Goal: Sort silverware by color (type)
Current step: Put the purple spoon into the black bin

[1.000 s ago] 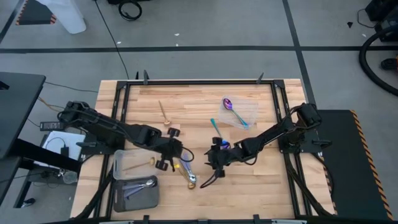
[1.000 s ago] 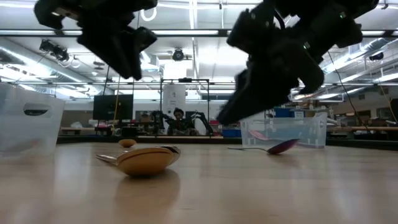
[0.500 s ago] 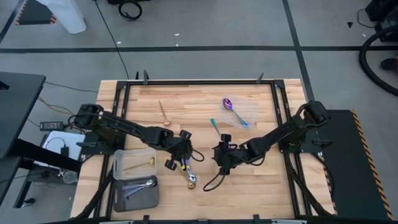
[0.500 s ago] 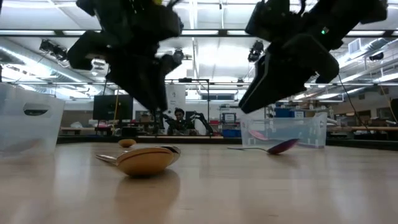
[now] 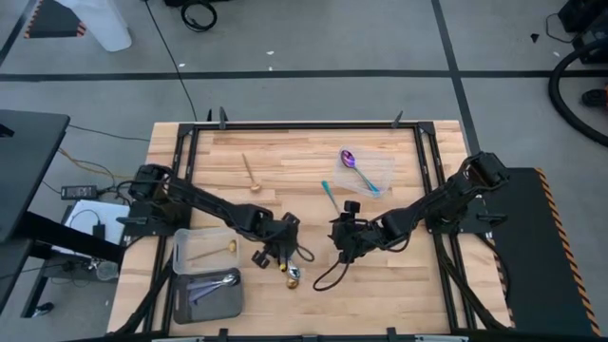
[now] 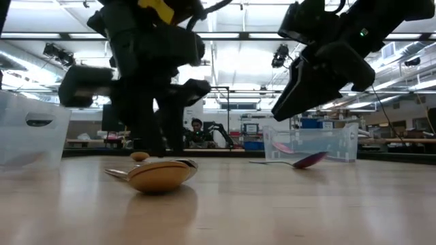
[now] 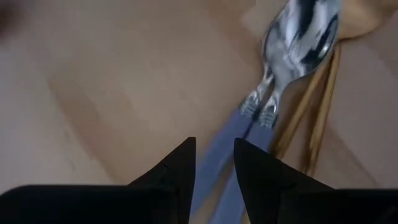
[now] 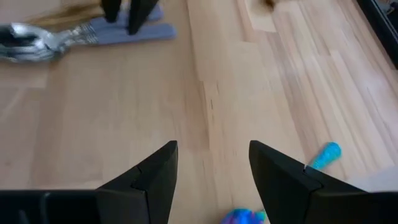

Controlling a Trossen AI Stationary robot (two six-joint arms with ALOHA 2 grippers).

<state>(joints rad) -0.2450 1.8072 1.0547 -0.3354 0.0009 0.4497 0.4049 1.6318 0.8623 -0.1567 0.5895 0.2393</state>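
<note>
A small pile of silverware (image 5: 290, 273) lies near the table's front middle: two silver spoons with lavender handles (image 7: 292, 50) and gold pieces (image 6: 160, 175). My left gripper (image 5: 277, 255) is down at the pile, open, its fingers (image 7: 180, 168) on either side of a lavender handle (image 7: 217, 152). My right gripper (image 5: 340, 245) hangs open and empty above the table, just right of the pile. A gold spoon (image 5: 252, 173) and a teal-handled utensil (image 5: 330, 197) lie farther back. My left gripper comes at the lavender handles (image 8: 134, 32) from above, pointing down, one finger (image 8: 112, 9) on each side near the handles' free end. I cannot tell whether the fingers touch a handle. The spoons lie flat on the table.
A clear container and a grey tray stand at the front left, one (image 5: 180, 249) with a gold piece, one (image 5: 179, 296) with lavender-handled spoons. A second clear container (image 5: 380, 169) at the back right holds an iridescent purple spoon (image 5: 349, 160). A black frame borders the table.
My left gripper has gone toward the table's right and near edges and come down onto the silverware pile, its fingers now at the table top. My right gripper has drawn back toward the far right and risen. The pile has stayed where it was.
</note>
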